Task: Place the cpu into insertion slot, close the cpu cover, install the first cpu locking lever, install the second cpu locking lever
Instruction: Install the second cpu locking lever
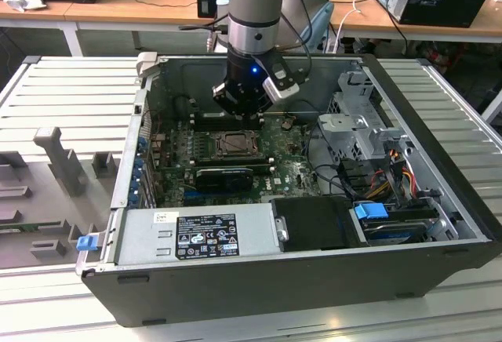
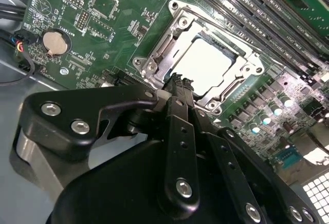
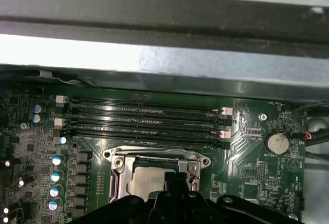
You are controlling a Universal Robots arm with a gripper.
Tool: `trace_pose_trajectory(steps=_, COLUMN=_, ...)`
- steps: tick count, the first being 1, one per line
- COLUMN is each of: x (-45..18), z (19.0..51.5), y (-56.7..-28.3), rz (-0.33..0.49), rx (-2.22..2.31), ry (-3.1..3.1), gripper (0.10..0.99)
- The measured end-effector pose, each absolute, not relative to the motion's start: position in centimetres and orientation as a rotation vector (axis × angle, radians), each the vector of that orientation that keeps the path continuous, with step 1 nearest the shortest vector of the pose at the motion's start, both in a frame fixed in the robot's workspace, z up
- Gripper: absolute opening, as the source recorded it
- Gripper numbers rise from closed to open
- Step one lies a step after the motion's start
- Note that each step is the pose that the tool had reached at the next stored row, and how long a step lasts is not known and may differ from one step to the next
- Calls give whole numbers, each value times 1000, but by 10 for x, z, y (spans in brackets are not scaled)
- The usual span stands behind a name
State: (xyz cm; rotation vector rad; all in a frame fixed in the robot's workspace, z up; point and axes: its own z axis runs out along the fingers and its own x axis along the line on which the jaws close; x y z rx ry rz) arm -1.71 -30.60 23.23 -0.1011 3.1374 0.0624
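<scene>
Looking from the exterior view's left, we found the computer case [image 1: 132, 134] lying open on its side, its wall well apart from the insertion slot [image 1: 235, 144]. The gripper [image 1: 243, 108] hung just above the far edge of that slot, and the black graphics card [image 1: 225, 177] lay just beside the slot on its near side. To the slot's right in the exterior view, well apart from it, stood the metal drive cage [image 1: 353, 122].

In the second wrist view, the coin battery [image 2: 52, 43] sat on the green board near the slot. The cpu [image 2: 208, 62] lay flat inside the slot, its pale face showing through the opening of the cpu cover [image 2: 165, 44], which appeared folded down around it. The gripper [image 2: 177, 80] was clenched, its fingertips pressed together with nothing between them and poised at the cover's edge. We could not tell whether they touched the metal. Past the slot ran the memory slots [image 2: 241, 13].

We judged the chip placed and the cover lowered, so the work stood at the locking levers, though we could not make out either lever for certain. To do this well, we thought the closed tips should push along the lever's own arc, stay off the chip's face and the board beside the slot, and press steadily, not sharply, so the cover stayed flat.
</scene>
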Motion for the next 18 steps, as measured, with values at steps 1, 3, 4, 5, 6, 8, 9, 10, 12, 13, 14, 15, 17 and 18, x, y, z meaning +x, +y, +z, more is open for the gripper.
trace_pose_trajectory(steps=1, x=-17, z=232, y=-307, rz=62, rx=-101, ry=3137, gripper=106)
trace_pose_trajectory(steps=3, x=-17, z=232, y=-308, rz=62, rx=-101, ry=3137, gripper=106)
trace_pose_trajectory(steps=4, x=-17, z=232, y=-308, rz=62, rx=-101, ry=3137, gripper=106)
trace_pose_trajectory(steps=5, x=-17, z=232, y=-309, rz=62, rx=-101, ry=3138, gripper=106)
trace_pose_trajectory(steps=6, x=-17, z=232, y=-309, rz=62, rx=-101, ry=3137, gripper=106)
trace_pose_trajectory(steps=8, x=-17, z=232, y=-310, rz=62, rx=-101, ry=3137, gripper=106)
trace_pose_trajectory(steps=9, x=-17, z=232, y=-310, rz=62, rx=-101, ry=3137, gripper=106)
trace_pose_trajectory(steps=10, x=-17, z=232, y=-310, rz=62, rx=-101, ry=3137, gripper=106)
trace_pose_trajectory(steps=12, x=-17, z=232, y=-311, rz=62, rx=-101, ry=3137, gripper=106)
trace_pose_trajectory(steps=13, x=-17, z=232, y=-311, rz=62, rx=-101, ry=3138, gripper=106)
trace_pose_trajectory(steps=14, x=-17, z=232, y=-311, rz=61, rx=-101, ry=3138, gripper=106)
trace_pose_trajectory(steps=15, x=-17, z=234, y=-311, rz=61, rx=-101, ry=3138, gripper=106)
trace_pose_trajectory(steps=17, x=-17, z=237, y=-311, rz=61, rx=-101, ry=3138, gripper=106)
trace_pose_trajectory(steps=18, x=-17, z=239, y=-311, rz=61, rx=-101, ry=3138, gripper=106)
